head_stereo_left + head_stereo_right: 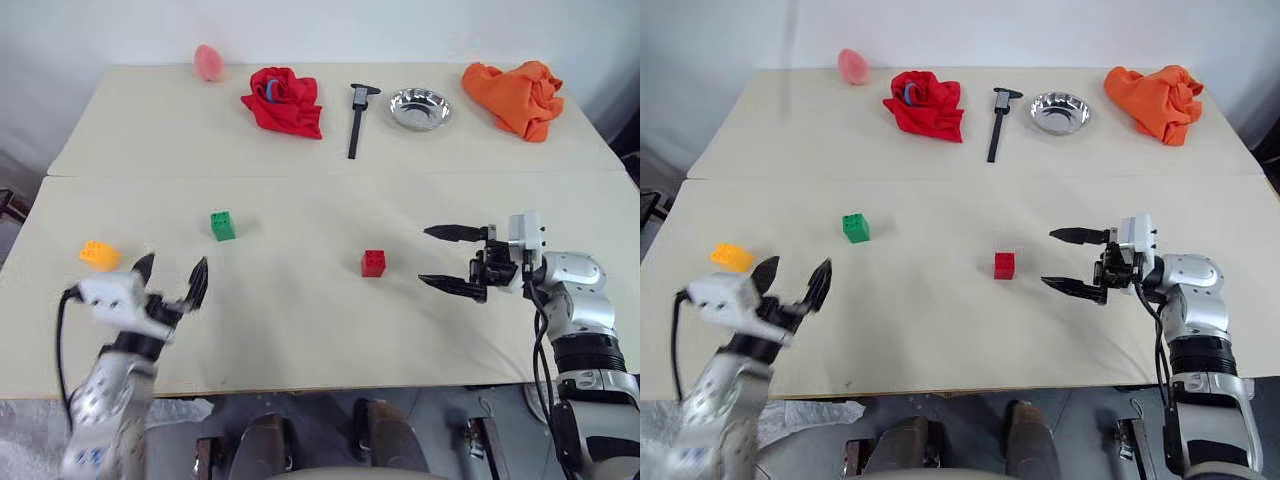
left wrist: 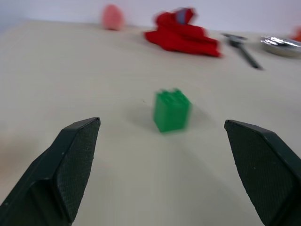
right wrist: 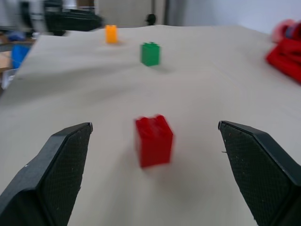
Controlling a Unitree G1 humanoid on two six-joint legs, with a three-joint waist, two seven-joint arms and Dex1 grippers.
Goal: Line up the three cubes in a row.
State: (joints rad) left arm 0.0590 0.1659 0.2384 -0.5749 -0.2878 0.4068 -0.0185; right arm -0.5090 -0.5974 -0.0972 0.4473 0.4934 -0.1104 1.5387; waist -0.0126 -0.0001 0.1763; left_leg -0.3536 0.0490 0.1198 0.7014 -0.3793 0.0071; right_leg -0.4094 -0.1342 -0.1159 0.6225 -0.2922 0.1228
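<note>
**Three cubes lying apart, both grippers standing wide and empty**

The beige table (image 1: 330,330) is spreading across the whole scene, its two boards meeting at a seam that is running side to side. Along the far board, the orange cloth (image 1: 515,95) is lying bunched at the right, the red cloth (image 1: 285,100) is sitting crumpled left of centre, and between them the steel bowl (image 1: 420,107) and the black caliper (image 1: 357,118) are resting near each other. The pink egg-shaped thing (image 1: 208,62) is sitting at the far left edge.

On the near board, the right gripper (image 1: 447,259) is pointing toward the robot's left with its fingers spread wide, holding nothing. The left gripper (image 1: 172,278) is reaching forward at the near left, its fingers also splayed wide and empty.

The red cube (image 1: 373,262) is sitting just beside the right gripper's open tips, apart from them. The green cube (image 1: 223,225) is standing ahead of the left gripper. The orange-yellow cube (image 1: 99,255) is lying near the left edge, close beside the left gripper.
</note>
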